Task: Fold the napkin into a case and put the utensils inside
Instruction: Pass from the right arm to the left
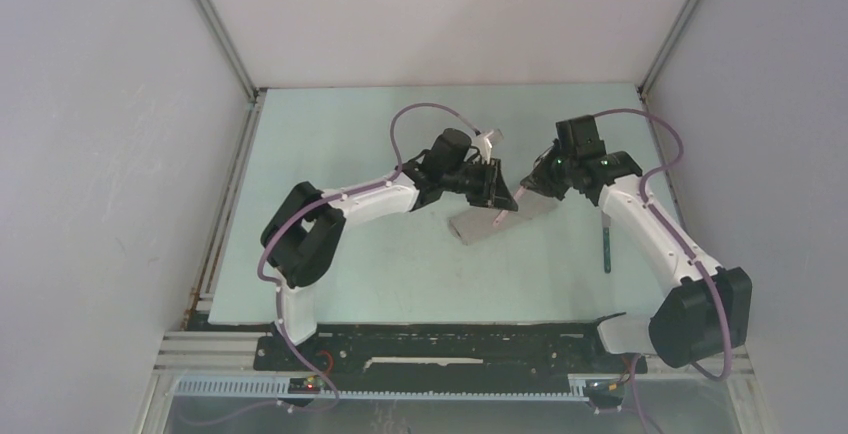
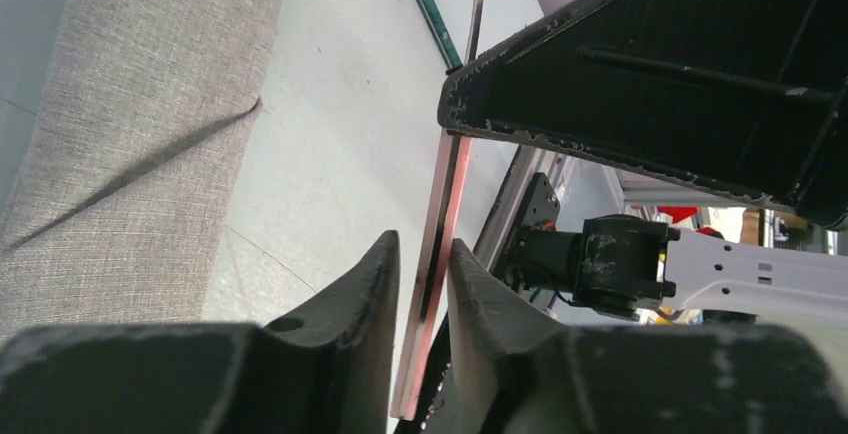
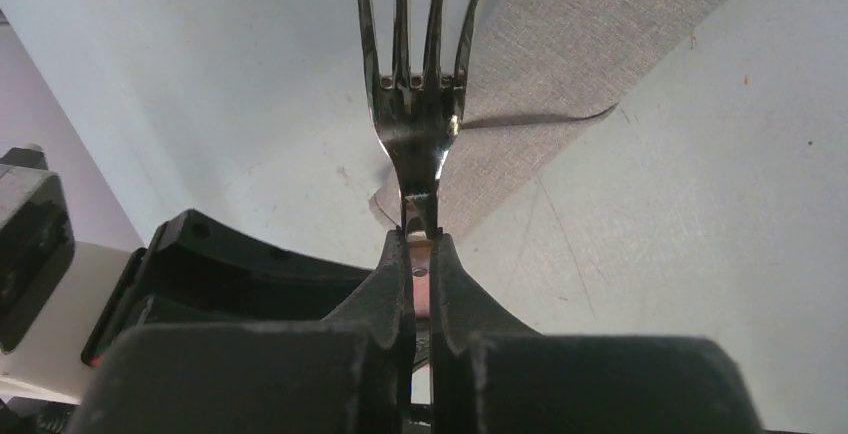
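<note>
The taupe-grey case (image 1: 473,226) lies flat mid-table, also in the left wrist view (image 2: 150,134) and the right wrist view (image 3: 590,64). My right gripper (image 1: 527,189) (image 3: 422,239) is shut on the pink-handled fork (image 3: 420,124) at its neck, with the silver tines pointing over the case. My left gripper (image 1: 500,200) (image 2: 422,244) has its jaws either side of the fork's pink handle (image 2: 445,204), with a narrow gap showing on one side. The dark teal-handled utensil (image 1: 606,249) (image 2: 434,14) lies on the table to the right.
The pale table (image 1: 350,254) is walled by white panels at the left, back and right. The right gripper's black body (image 2: 680,64) hangs close above the left gripper. A purple cable (image 1: 420,112) arcs over the left arm.
</note>
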Available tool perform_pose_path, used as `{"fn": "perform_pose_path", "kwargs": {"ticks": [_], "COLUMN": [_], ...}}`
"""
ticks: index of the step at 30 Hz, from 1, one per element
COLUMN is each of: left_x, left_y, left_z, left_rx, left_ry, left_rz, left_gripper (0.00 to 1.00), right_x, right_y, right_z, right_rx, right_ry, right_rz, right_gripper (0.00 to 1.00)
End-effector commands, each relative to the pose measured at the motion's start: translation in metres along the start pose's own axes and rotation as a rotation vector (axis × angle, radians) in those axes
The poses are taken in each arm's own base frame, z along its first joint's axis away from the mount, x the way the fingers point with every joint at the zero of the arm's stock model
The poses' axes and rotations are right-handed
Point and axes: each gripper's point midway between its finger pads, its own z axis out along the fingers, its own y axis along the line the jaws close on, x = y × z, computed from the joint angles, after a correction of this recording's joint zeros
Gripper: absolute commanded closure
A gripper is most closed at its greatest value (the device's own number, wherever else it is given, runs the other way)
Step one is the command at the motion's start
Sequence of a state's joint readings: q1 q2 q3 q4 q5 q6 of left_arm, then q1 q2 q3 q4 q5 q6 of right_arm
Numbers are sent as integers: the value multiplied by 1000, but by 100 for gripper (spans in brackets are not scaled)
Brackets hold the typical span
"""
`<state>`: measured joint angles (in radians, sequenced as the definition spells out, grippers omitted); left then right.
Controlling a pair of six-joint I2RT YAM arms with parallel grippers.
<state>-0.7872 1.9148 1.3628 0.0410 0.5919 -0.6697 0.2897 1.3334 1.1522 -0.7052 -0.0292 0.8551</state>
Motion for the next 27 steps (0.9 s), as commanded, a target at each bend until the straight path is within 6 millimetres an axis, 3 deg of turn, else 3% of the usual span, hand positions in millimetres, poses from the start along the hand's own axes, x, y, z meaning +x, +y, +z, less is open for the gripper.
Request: {"fn": "perform_pose_path", "kwargs": {"ticks": [1,3,4,6,7,10,15,20,27], "left_x": [1,1,0,-1,-2,-2,5,8,15], "left_y": [-14,-13,-14,-16,-16,-14,-10,-16,-42], "left_z": [-6,-8,-10,-13,-16,-21,-19,-18,-29], "left_rx": [54,48,49,55,50,32,31,68,214], "left_ry": [13,8,5,2,-5,-15,4,20,67], "left_rz": [43,47,47,52,55,89,106,110,74], "left_gripper": [80,98,100,100,100,100,100,100,100], "right_x": [-7,-7,-6,-6,-9,-17,-11,-3,-2], "right_y": [17,19,18,18,15,2,-7,-4,-9], "right_z": [-17,-19,-19,-21,-22,-27,-18,-2,2], "right_rx": [-75,-94,-107,-141,-162,-186,-164,-119,-277], "right_ry": [-45,-40,-25,3,12,16,96,105,148], "right_rz": [32,13,-7,-64,-100,-110,-34,-2,-139], "right_gripper": [100,100,97,68,58,43,42,42,43]}}
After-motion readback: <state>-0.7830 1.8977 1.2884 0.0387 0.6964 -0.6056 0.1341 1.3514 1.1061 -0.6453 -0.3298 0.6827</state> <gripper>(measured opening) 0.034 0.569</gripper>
